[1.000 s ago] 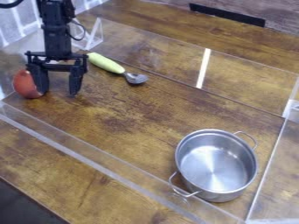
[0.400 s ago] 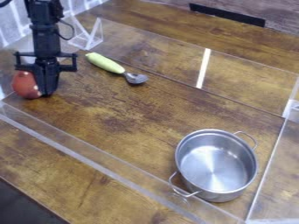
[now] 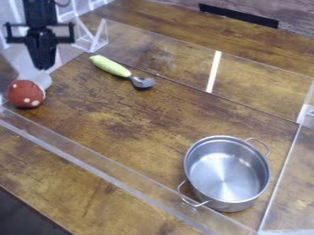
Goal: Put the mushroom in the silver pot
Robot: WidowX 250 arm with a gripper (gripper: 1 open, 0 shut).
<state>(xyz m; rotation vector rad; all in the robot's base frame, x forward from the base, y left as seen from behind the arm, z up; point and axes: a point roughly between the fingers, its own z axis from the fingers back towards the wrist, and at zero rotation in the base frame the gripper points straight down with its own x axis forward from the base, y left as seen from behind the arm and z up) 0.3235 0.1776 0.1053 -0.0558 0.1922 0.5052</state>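
The mushroom (image 3: 26,93), dark-red cap with a pale stem end, lies on the wooden table (image 3: 147,119) at the far left. My gripper (image 3: 40,61) hangs above and slightly behind it, lifted clear of the table. Its black fingers are pressed together with nothing between them. The silver pot (image 3: 227,173) stands at the front right with nothing in it, far from both the mushroom and the gripper.
A spoon with a yellow-green handle (image 3: 112,66) lies behind and to the right of the mushroom. Clear acrylic walls (image 3: 215,72) fence the work area at the back, front and left. Bare wood lies between the mushroom and the pot.
The gripper was open just to the right of the mushroom, then shut and rose up and slightly left without it. The mushroom stays on the table.
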